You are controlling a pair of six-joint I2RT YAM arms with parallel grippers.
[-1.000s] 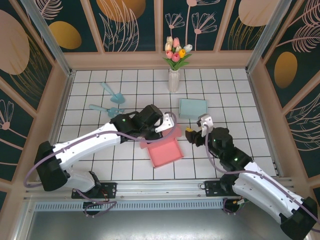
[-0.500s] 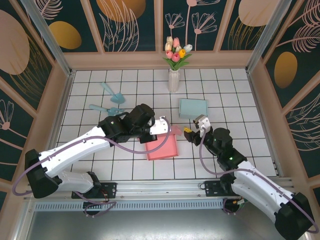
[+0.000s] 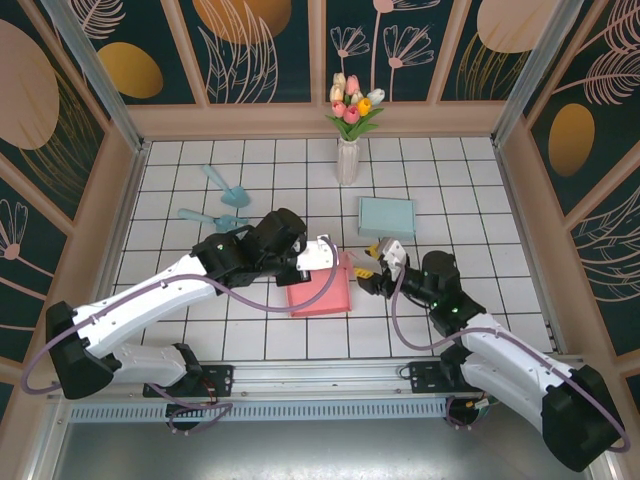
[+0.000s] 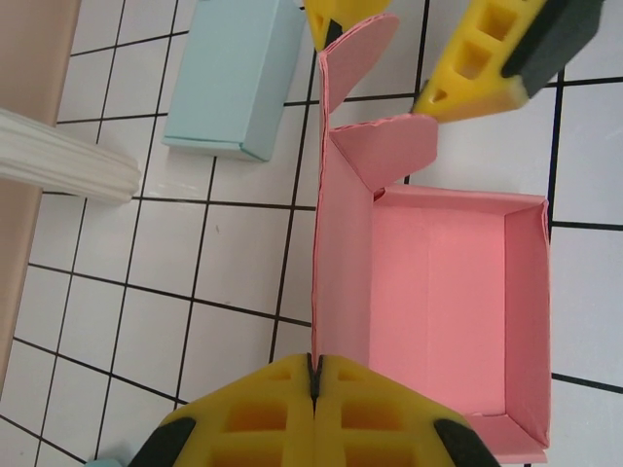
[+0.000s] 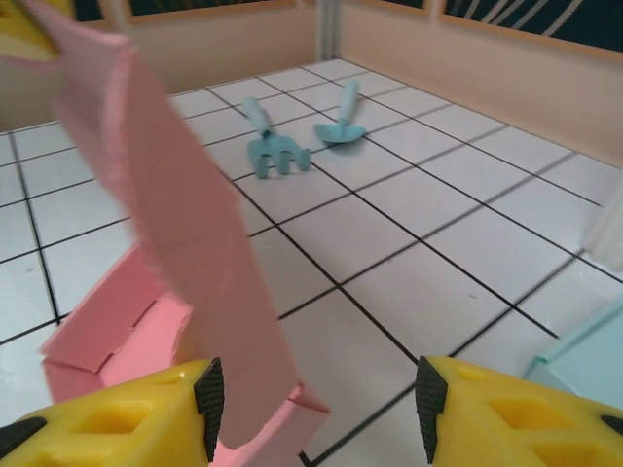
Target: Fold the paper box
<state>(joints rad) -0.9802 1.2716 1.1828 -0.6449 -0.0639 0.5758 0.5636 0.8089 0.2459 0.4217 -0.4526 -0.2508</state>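
Left hand (image 4: 313,375) tight on pink paper box (image 4: 438,292)

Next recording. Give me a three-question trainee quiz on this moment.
1. True or false: the left gripper is shut on the pink box.
2. Between the fingers of the right gripper stands: A) shovel B) pink flap C) rake
3. What colour is the shut box near the vase?
Key: 1 true; 2 B; 3 blue.
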